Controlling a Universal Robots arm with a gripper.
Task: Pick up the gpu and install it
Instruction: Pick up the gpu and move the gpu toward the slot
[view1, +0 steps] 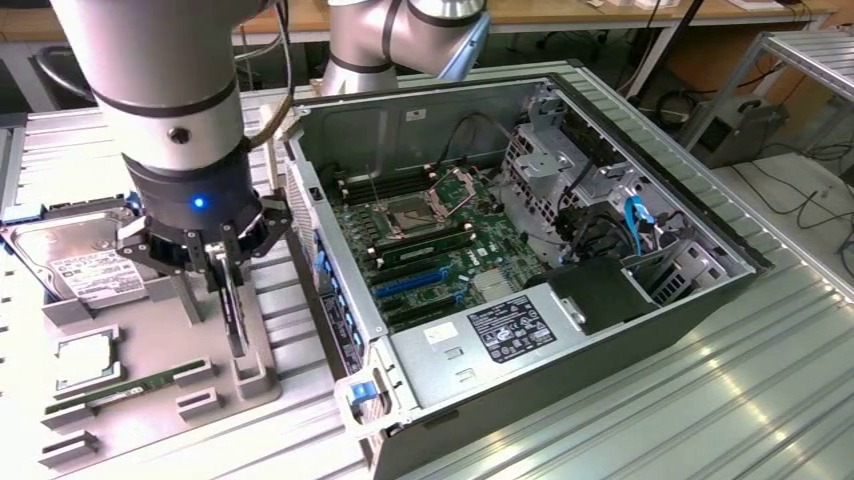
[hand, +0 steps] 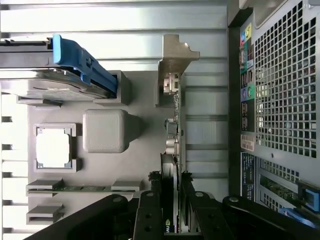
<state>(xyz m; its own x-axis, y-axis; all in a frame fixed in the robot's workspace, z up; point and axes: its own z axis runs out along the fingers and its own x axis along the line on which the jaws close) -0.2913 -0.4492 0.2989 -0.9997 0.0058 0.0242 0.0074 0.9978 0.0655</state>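
Observation:
The gpu (view1: 238, 325) stands on edge over the grey holder tray (view1: 260, 385), at the exterior view's left of the open computer case (view1: 627, 300). My gripper (view1: 214, 300) reaches down onto it. In the wrist view the gpu (hand: 175, 125) shows edge-on, a thin board with a silver end bracket (hand: 175, 55) at its far end. My gripper (hand: 171, 205) has its black fingers (hand: 150, 212) pressed against both faces of the card. I cannot tell whether the card's lower edge still rests in the tray. The motherboard (view1: 427, 250) lies exposed, with blue slots (view1: 414, 283) free.
On the tray (hand: 140, 165) lie a silver hard drive (view1: 87, 265) in a blue caddy (hand: 82, 65), a square processor chip (view1: 83, 362) and a long memory stick (view1: 127, 388). The case's perforated rear wall (hand: 285, 90) stands close beside the card. Ribbed metal table (view1: 747, 400) surrounds everything.

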